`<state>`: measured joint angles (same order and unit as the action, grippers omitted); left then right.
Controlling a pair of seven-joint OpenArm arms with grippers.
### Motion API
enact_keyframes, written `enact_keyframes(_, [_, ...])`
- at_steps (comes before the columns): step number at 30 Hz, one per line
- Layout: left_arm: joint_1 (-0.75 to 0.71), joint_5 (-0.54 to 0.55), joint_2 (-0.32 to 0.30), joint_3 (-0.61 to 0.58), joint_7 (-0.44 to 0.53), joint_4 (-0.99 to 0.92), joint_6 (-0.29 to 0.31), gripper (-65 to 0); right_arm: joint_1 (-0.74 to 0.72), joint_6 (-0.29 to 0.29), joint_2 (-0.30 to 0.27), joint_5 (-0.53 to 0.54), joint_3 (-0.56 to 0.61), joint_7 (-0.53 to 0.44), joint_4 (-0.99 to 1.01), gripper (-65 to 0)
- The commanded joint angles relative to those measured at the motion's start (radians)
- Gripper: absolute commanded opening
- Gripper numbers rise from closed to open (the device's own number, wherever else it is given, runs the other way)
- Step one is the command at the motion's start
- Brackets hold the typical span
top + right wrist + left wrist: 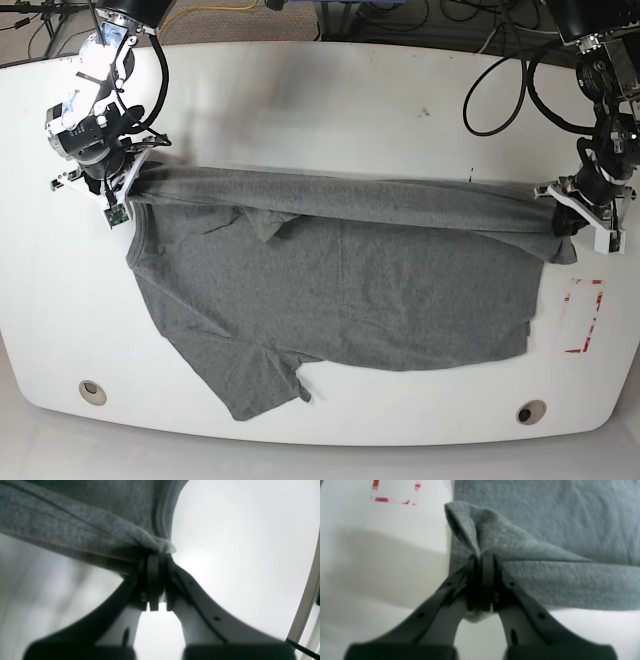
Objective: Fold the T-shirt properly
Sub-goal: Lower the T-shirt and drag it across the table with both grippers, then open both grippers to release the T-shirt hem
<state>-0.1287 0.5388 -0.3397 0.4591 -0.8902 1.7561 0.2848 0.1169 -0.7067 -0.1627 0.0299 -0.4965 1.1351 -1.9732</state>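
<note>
The T-shirt is a plain heather-grey piece of soft jersey, without print, spread across the middle of the white counter. Its far edge is raised and pulled into a taut, rolled band running from one arm to the other, while the rest of the cloth lies flat nearer the camera. In the base view, a short sleeve sticks out at the near edge, and shallow wrinkles cross the body of the shirt. The cloth is narrower on the side of the left arm, where its edge falls nearly straight.

The left hand is closed tight on a bunched fold of the shirt, with cloth gathered into a peak just beyond its dark fingers. In the left wrist view the fabric shows a fuzzy, fine-knit surface, and a doubled layer stretches away from the grip. The right hand is likewise clamped on a pinch of the shirt, next to a ribbed hem or collar band that curves up from the grip; which of the two it is cannot be told.

A small outline of red marks lies on the counter just beside the shirt's edge near the left arm. Two round holes sit in the counter near its front edge. Black cables trail across the far corner.
</note>
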Motion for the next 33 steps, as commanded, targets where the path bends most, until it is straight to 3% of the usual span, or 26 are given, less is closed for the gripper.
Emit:
enact_keyframes(1, [0.042,-0.013,-0.034,0.01,0.022,-0.046,-0.012,-65.0,-0.038,0.009,-0.013,-0.022,-0.003,-0.017,-0.004,-64.7])
enact_keyframes(14, [0.16,-0.013,-0.052,-0.047,0.024,-0.207,-0.012,-65.0,-0.15,0.009,-0.015,-0.023,-0.001,-0.025,0.171,-64.5])
enact_keyframes(27, [0.192,-0.015,-0.054,-0.11,0.026,-0.264,-0.012,-65.0,-0.156,0.009,-0.015,-0.02,-0.001,-0.108,0.305,-64.2])
enact_keyframes(30, [0.199,-0.042,-0.054,-0.125,0.026,-0.276,-0.012,-58.2,-0.156,0.009,-0.015,-0.023,-0.001,-0.131,0.321,-62.6])
enact_keyframes(33, [0.214,-0.092,-0.052,-0.138,0.026,-0.282,-0.012,-46.8,-0.156,0.009,-0.015,-0.025,0.0,-0.139,0.34,-53.9])
